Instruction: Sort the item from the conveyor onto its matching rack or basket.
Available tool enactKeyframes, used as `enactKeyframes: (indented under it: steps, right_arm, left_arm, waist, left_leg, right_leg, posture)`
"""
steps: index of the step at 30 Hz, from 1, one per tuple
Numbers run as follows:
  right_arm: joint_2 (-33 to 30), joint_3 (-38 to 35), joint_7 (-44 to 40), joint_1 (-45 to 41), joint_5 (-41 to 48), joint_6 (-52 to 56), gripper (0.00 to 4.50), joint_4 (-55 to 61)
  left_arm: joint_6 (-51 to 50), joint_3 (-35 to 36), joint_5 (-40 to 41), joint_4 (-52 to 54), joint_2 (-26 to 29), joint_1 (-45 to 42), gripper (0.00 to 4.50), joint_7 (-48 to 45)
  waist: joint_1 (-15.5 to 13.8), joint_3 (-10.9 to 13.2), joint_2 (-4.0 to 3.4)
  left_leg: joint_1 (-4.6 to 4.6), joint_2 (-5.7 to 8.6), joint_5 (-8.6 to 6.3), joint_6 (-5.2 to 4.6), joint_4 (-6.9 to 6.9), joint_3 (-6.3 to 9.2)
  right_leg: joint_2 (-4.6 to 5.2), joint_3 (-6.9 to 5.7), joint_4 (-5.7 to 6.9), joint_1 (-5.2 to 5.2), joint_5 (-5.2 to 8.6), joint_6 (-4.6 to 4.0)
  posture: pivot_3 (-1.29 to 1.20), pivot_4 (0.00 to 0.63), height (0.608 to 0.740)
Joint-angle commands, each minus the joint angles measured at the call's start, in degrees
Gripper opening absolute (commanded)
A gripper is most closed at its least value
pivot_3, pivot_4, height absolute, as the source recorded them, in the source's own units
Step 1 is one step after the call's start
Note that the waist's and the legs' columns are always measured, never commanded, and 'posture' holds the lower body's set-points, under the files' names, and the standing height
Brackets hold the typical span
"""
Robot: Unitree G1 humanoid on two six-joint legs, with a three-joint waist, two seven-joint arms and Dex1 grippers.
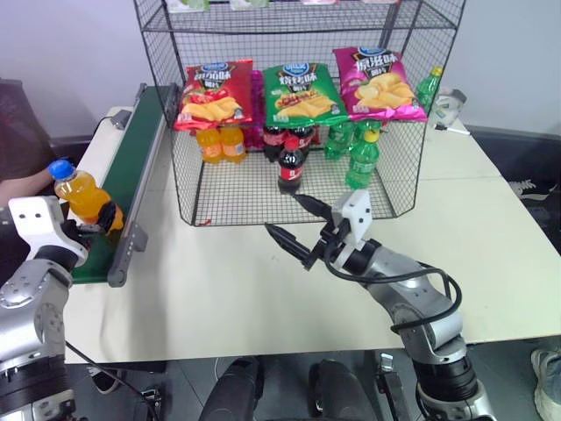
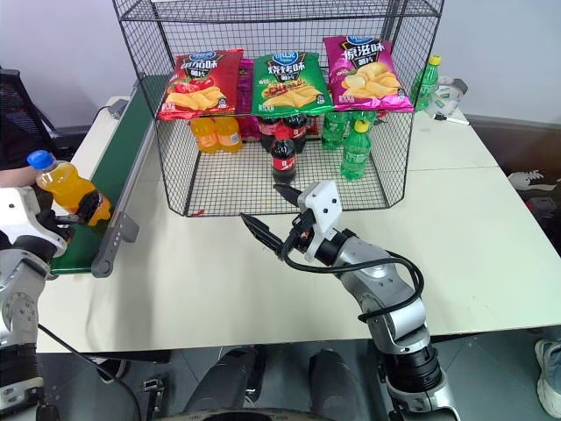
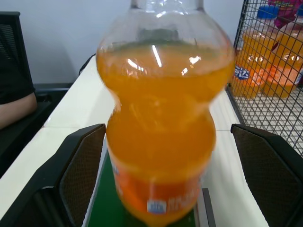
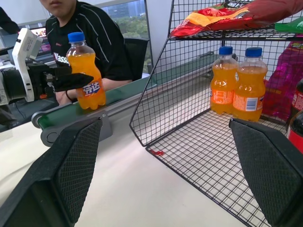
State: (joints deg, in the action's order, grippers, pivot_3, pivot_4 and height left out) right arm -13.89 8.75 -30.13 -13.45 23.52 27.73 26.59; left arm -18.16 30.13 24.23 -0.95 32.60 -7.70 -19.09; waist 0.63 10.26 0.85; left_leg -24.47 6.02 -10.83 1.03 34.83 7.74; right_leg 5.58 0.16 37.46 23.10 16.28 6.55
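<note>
The item, an orange soda bottle with a blue cap, stands at the near end of the conveyor, a dark green belt along the table's left side. My left gripper is open around the bottle's lower half, and there is a gap between each finger and the plastic. My right gripper hangs open and holds nothing over the white table, just in front of the black wire rack. Two matching orange bottles stand on the rack's bottom shelf at its left.
Cola bottles and green bottles share the bottom shelf. Three chip bags lie on the tier above. A person sits beyond the conveyor, with a forearm near it.
</note>
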Motion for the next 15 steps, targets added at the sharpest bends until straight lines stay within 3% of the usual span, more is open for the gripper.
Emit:
enactKeyframes:
  steps: [1,4,15]
  right_arm:
    - [0.59,-0.15,-0.19,-0.66,1.09,-0.84,4.50,0.91]
    - [0.64,-0.16,-0.14,-0.71,1.13,-0.80,4.50,0.90]
    - [0.45,-0.13,-0.40,-0.99,1.48,-0.55,4.50,0.79]
  left_arm:
    - [1.32,0.62,-0.32,2.72,1.22,-0.91,3.92,-0.10]
    - [1.22,0.79,-0.20,3.00,1.15,-0.87,2.92,0.00]
    - [0.33,1.59,2.90,9.17,1.64,-2.88,2.90,-1.16]
  waist:
    - [-0.06,0.00,0.00]
    - [-0.14,0.00,0.00]
    - [-0.08,0.00,0.01]
  left_leg:
    - [0.00,0.00,0.00,0.00,0.00,0.00]
    - [0.00,0.00,0.00,0.00,0.00,0.00]
    - [-0.01,0.00,0.00,0.00,0.00,0.00]
  right_leg:
    - [0.00,0.00,0.00,0.00,0.00,0.00]
    - [0.00,0.00,0.00,-0.01,0.00,0.00]
    - [0.00,0.00,0.00,0.00,0.00,0.00]
  posture:
    - [0.00,0.150,0.740]
    - [0.00,0.150,0.740]
    - [0.00,0.150,0.740]
